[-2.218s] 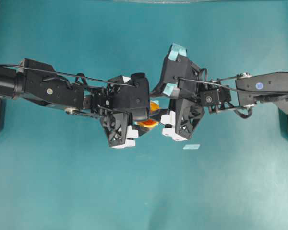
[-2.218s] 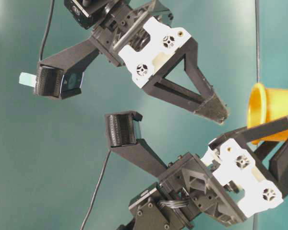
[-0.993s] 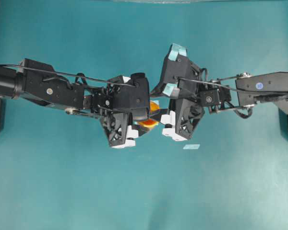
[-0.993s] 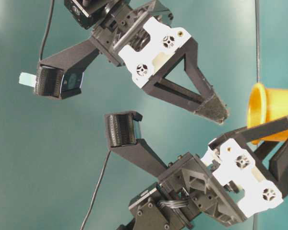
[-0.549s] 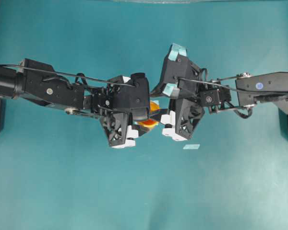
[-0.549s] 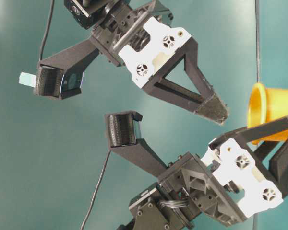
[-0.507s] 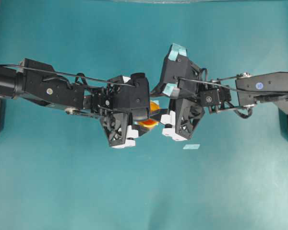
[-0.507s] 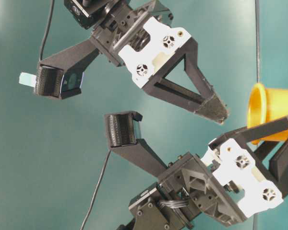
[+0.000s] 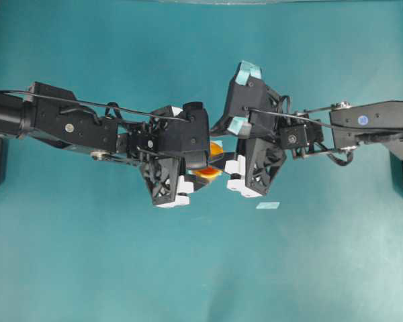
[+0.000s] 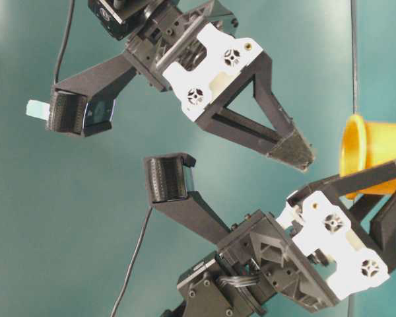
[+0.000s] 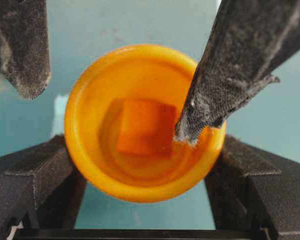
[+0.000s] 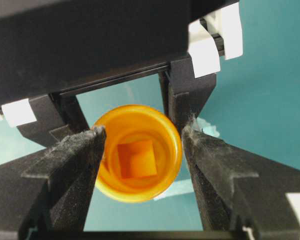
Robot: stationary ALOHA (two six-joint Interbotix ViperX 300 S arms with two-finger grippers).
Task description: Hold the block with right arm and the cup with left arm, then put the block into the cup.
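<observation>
The yellow-orange cup (image 11: 90,150) is held off the table, rim up, with my left gripper (image 11: 142,150) shut on its sides. The block (image 11: 145,127), a small orange cube, lies on the cup's bottom and also shows in the right wrist view (image 12: 138,159). My right gripper (image 12: 142,131) stands open just above the cup (image 12: 165,170), one finger on each side of the rim, holding nothing. From overhead only a sliver of the cup (image 9: 208,173) shows between the two gripper bodies. At table level the cup (image 10: 376,152) is seen from the side.
A pale teal tape patch (image 9: 268,205) lies on the teal table just right of the grippers. Both black arms stretch in from the left (image 9: 54,124) and right (image 9: 369,124) edges and meet at the middle.
</observation>
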